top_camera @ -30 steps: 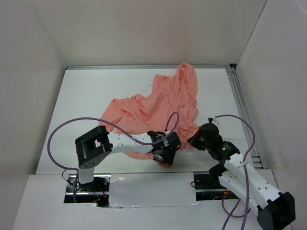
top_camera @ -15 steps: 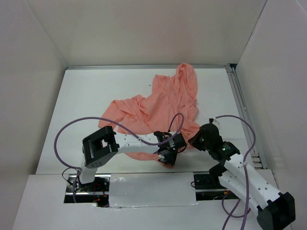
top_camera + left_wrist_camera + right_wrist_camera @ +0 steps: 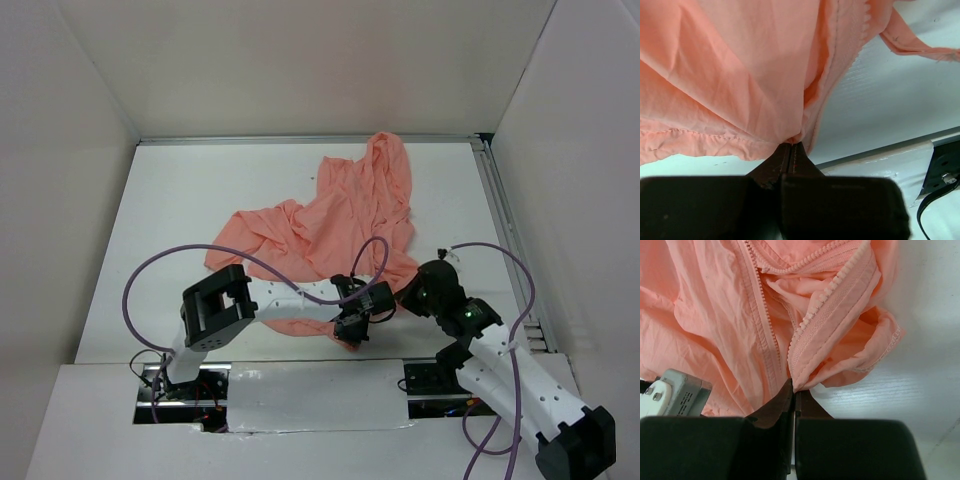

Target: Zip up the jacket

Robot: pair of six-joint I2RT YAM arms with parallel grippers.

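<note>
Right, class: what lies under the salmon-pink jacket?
White table shows all round the jacket, so it seemingly rests on that. The left claw and right claw pinch its near edge. Anything else beneath the folds is covered.

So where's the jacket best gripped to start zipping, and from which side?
The lower end of the zipper tape, at the near hem of the jacket, approached from the robot's side: the toothed edges run down to it and lie exposed on the folds. The right gripper is shut there.
</note>
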